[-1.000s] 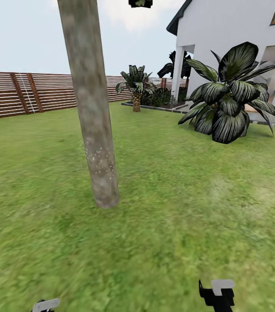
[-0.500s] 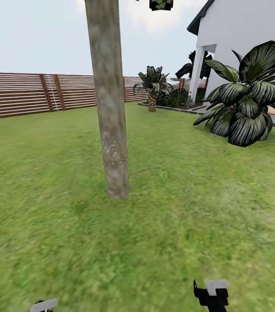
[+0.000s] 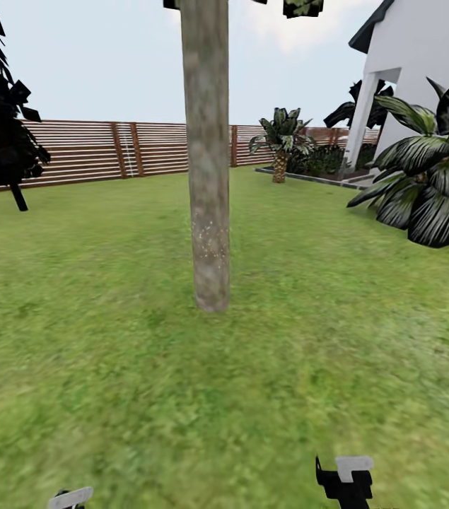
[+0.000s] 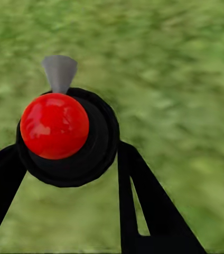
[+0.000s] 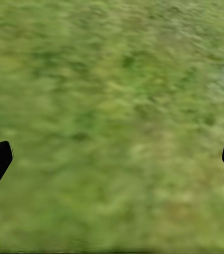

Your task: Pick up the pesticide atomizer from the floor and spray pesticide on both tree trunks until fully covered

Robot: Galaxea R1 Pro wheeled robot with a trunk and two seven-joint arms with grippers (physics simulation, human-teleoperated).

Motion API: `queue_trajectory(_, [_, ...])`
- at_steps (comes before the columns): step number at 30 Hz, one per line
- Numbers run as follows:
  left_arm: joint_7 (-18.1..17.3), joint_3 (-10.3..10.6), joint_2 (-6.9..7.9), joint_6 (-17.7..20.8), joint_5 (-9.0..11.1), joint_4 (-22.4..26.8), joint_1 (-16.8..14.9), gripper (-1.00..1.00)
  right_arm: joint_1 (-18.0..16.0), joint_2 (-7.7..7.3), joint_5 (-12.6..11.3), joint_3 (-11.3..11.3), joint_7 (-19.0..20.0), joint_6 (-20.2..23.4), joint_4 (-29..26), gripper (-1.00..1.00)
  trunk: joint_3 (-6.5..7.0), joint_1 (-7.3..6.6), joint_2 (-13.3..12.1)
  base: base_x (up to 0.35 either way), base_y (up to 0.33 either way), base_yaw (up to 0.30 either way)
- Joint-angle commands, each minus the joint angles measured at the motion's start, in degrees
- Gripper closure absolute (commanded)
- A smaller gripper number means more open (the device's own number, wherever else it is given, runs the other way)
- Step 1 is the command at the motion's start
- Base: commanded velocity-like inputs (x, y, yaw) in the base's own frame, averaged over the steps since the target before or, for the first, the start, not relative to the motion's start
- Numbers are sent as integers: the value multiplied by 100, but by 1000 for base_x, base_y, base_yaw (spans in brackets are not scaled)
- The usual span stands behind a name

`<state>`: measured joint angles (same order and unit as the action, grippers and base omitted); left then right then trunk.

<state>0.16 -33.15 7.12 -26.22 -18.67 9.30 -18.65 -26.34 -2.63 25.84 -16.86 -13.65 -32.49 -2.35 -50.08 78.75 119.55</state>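
One tree trunk [image 3: 206, 177], beige-grey and mottled, rises straight from the garden lawn just ahead of me, with pale specks on its lower bark. In the left wrist view the pesticide atomizer [image 4: 64, 127], black with a red round top and a grey nozzle, sits between the black fingers [image 4: 143, 206] of my left gripper [image 4: 67, 151], which is shut on it. My left gripper [image 3: 72, 498] shows at the bottom edge of the head view. My right gripper [image 5: 114, 156] is open over bare grass, and its body [image 3: 344, 481] is low at the right.
A dark conifer [image 3: 1, 120] stands at the far left before the brown slat fence [image 3: 111, 148]. A short palm [image 3: 281, 145] and a large dark-leaved shrub [image 3: 436, 184] stand by the white house [image 3: 429, 71] at the right. Lawn lies all around the trunk.
The camera has swung left: the trunk now sits nearer the picture's middle and looks upright, the conifer has come into view, and the shrub and house have slid right. Both grippers keep their places.
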Motion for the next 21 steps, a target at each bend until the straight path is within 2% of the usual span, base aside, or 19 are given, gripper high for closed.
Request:
queue_trajectory(1, [2,-48,0,-23,-54,-7,-7,100,-3,-1,61,-28,-33,-12,7,-100,-5,-4,3,-269,-217,279])
queue_trajectory(11, [2,-43,-6,-23,-49,-7,-7,100,-3,-1,61,-28,-33,-12,7,-100,-14,-4,3,-249,-212,279])
queue_trajectory(15, [2,-43,0,-23,-49,-7,-7,100,-1,-1,62,-28,-33,-12,7,-100,-22,-4,3,-129,-245,279])
queue_trajectory(21, [10,-43,-8,-20,-44,-7,-7,100,0,-1,68,-28,-33,-12,7,-100,-40,-4,3,-17,-29,278])
